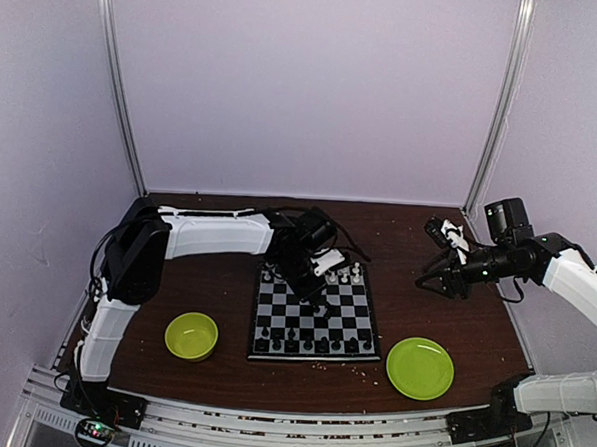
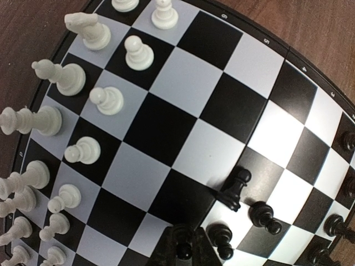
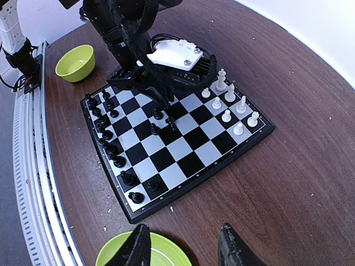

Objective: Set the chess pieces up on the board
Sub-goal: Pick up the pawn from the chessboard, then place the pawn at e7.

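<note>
One flat square board (image 1: 349,308), checked in glossy black and pale grey inside a thin black rim, lies mid-table on dark wood grain (image 1: 424,310). It sits between one round lime-green bowl (image 1: 191,335) and one lime-green plate (image 1: 420,368).

The small moulded plastic chess pieces stand on it, with white ones (image 2: 106,100) in two rows at the far edge and black ones (image 3: 117,161) along the near edge. Their totals are too crowded to count.

Three black pieces sit nearer the middle, one lying on its side.

The left gripper (image 2: 185,254) pinches a black pawn (image 2: 184,244). The right gripper (image 3: 183,246) hangs right of the board, jaws apart and holding nothing.
</note>
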Tool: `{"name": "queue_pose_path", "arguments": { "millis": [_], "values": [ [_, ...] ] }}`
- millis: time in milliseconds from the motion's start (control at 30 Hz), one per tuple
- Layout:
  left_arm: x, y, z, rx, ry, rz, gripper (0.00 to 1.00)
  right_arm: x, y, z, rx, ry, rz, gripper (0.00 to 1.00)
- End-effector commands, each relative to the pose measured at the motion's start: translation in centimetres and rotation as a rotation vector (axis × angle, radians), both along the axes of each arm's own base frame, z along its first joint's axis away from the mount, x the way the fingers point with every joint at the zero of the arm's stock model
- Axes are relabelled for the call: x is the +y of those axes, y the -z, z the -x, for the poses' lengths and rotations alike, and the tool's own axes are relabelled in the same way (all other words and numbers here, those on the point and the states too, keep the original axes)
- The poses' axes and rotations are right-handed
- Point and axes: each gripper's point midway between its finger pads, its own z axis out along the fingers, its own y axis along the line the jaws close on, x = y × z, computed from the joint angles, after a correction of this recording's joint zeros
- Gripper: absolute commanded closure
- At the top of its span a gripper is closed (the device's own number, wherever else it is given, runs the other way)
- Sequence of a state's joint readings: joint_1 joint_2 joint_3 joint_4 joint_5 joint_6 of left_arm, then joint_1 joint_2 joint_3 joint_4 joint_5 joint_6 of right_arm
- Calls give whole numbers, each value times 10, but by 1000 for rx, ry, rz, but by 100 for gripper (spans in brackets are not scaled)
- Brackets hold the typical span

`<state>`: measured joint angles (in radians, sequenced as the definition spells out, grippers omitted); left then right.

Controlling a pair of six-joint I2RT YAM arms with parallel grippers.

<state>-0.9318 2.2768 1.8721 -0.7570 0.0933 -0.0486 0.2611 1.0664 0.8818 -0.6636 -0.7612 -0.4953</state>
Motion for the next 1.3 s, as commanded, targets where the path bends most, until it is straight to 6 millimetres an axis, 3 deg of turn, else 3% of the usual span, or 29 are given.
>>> {"name": "queue_pose_path", "arguments": {
  "millis": [0, 267, 567, 867, 1267],
  "values": [
    [1, 6, -1, 19, -5, -1, 93, -3, -5, -3, -14, 7, 11, 60],
    [20, -1, 7, 11, -5, -41, 98, -3, -5, -3, -17, 7, 10, 60],
    [41, -22, 30, 23, -24, -1, 98, -2, -5, -3, -12, 5, 5, 60],
    [17, -26, 71, 86, 110, 83, 98, -2, -6, -3, -13, 7, 3, 60],
    [5, -20, 86, 130, 164, 96, 98, -2, -8, -2, -20, 8, 2, 60]
  ]
}}
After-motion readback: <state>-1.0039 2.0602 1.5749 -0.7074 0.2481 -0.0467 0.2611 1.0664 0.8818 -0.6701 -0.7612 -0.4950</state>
